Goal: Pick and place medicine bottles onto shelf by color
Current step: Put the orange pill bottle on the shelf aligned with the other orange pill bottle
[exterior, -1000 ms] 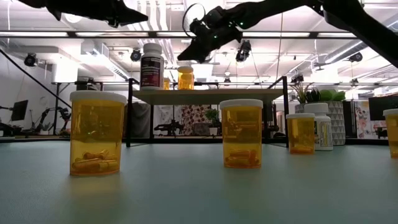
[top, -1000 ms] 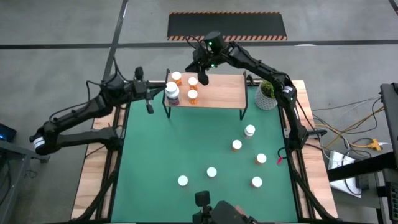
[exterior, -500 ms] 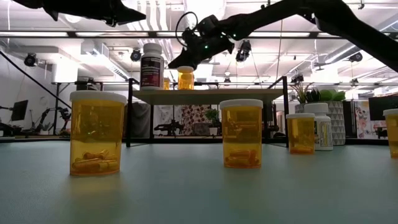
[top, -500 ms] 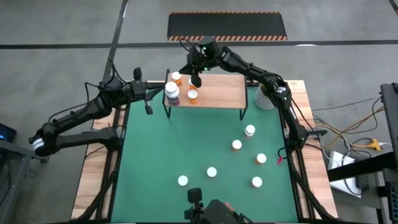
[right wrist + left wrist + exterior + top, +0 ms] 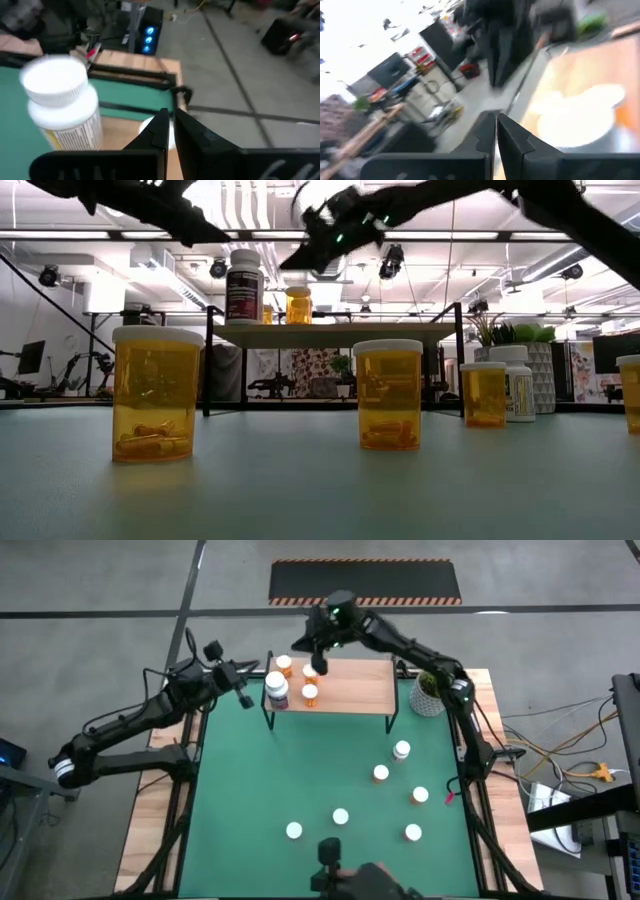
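The shelf (image 5: 345,686) stands at the mat's far edge. On its left end are three orange medicine bottles (image 5: 310,694) and a larger white-and-dark one (image 5: 276,690), each upright on its base. Several more white-capped bottles (image 5: 380,773) stand on the green mat. My right gripper (image 5: 319,663) hovers shut and empty just above the shelf's left bottles, clear of their caps in the low view (image 5: 292,264). My left gripper (image 5: 246,697) is shut and empty, level, just off the shelf's left end.
A white pot with a green plant (image 5: 430,695) stands right of the shelf. The mat's bottles spread over its near and right parts (image 5: 340,816); its left half (image 5: 240,780) is bare but for one bottle. Large orange bottles (image 5: 156,392) stand close in the low view.
My right gripper dipped toward the shelf's left bottles, then rose again, staying shut. My left gripper rolled and shifted its shut fingers a little, still pointing at the shelf's left end. No bottle has moved.
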`<action>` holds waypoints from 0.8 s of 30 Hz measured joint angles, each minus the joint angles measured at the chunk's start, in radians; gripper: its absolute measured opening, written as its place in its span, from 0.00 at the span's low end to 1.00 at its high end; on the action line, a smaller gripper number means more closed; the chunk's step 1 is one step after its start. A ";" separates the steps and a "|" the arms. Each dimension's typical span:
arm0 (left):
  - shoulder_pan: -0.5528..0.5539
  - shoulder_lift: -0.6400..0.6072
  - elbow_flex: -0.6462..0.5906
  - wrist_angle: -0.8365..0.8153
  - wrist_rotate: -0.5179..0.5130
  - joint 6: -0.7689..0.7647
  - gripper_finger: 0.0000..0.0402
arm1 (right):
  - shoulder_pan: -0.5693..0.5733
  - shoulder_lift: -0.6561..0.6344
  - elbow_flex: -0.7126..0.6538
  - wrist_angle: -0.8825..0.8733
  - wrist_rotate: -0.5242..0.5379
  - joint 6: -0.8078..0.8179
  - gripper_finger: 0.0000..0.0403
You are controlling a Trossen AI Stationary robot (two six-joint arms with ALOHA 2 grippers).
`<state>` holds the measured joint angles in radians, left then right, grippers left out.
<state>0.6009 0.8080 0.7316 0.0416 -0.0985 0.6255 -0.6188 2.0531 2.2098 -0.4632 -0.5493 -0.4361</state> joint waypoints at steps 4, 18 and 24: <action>0.072 0.040 0.077 -0.090 0.106 0.039 0.00 | -0.033 -0.064 0.035 -0.079 0.003 -0.015 0.04; 0.296 0.396 0.419 -0.471 0.360 0.171 0.00 | -0.084 -0.202 0.047 -0.388 0.002 -0.044 0.04; 0.341 0.483 0.481 -0.558 0.414 0.253 0.00 | -0.122 -0.232 0.046 -0.495 0.000 -0.047 0.04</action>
<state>0.9418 1.2913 1.2126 -0.5166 0.3160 0.8784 -0.7407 1.8210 2.2562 -0.9585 -0.5492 -0.4832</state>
